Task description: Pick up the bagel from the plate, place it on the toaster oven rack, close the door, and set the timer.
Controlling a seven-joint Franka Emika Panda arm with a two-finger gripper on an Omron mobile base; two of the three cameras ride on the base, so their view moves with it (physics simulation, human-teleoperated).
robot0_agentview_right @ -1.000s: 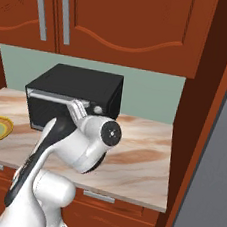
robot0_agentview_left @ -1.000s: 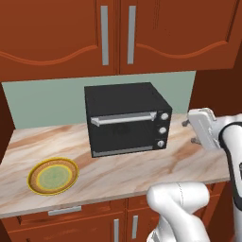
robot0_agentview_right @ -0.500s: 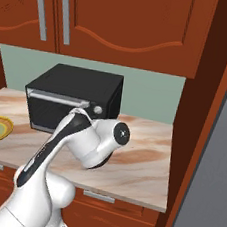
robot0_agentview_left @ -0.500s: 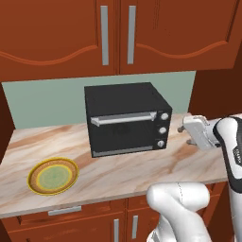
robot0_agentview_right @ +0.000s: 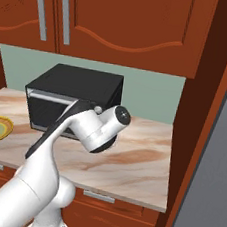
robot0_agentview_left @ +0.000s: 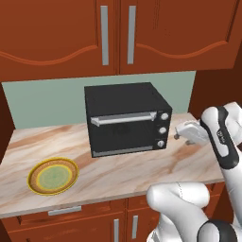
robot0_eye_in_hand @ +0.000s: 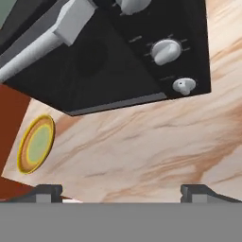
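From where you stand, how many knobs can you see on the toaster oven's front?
3, stacked in a column at the right of the door: top knob, middle knob, bottom knob. The hand view crops the top one, so nothing above it can be checked there.

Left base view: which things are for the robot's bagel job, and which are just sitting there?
For the job:
plate
oven
door, shut
knobs
gripper, open, beside the knobs

Just there:
counter
cabinets
green wall
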